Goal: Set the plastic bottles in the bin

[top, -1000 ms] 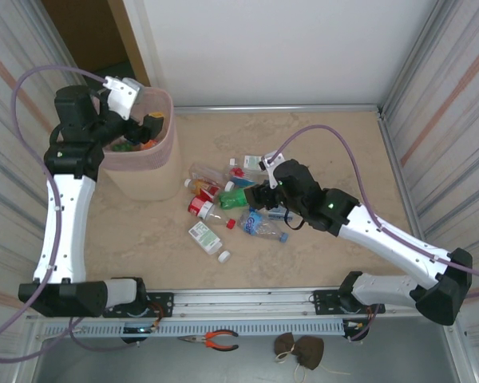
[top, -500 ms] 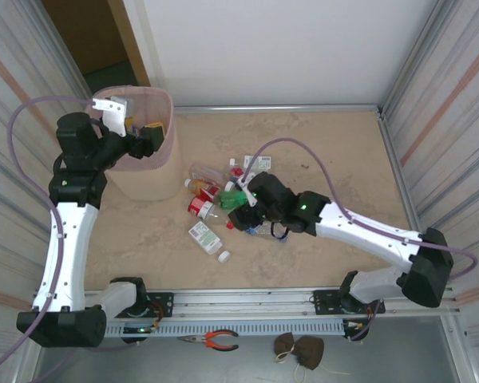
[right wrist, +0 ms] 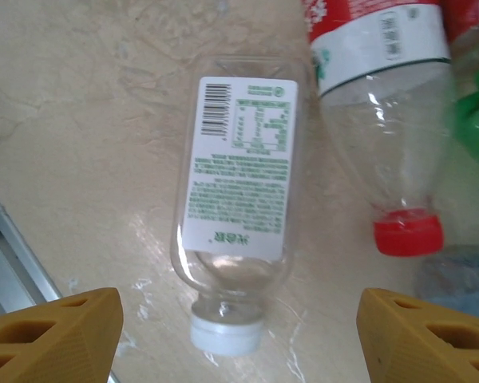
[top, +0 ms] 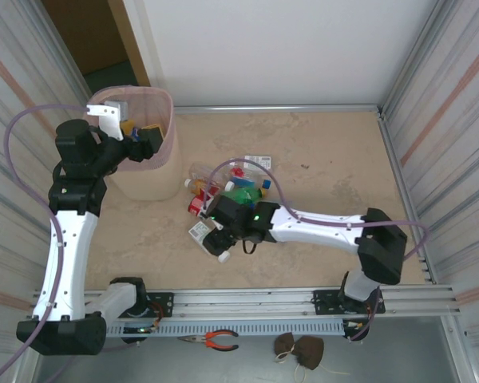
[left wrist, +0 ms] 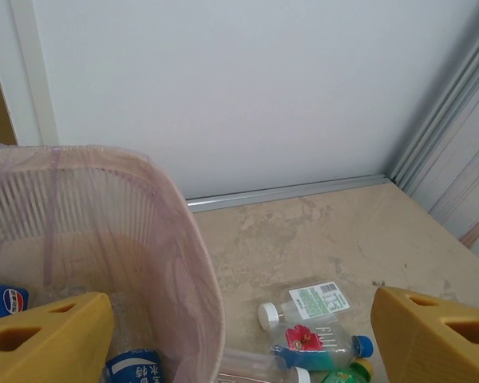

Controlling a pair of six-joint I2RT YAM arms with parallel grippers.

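Bottles (right wrist: 235, 199), two showing caps, lie below right gripper (right wrist: 239, 319).

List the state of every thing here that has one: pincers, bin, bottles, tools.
Bin, upright, bottles inside.
White-capped bottle, lying flat, capped, looks empty.
Red-capped bottle, lying flat, capped.
Left pincer, open, empty, above the bin's rim.
Right pincer, open, empty, above the white-capped bottle.
Pliers, lying on the grey ledge by the arms' bases.

The red-capped bottle (right wrist: 383, 128) runs off the top edge.
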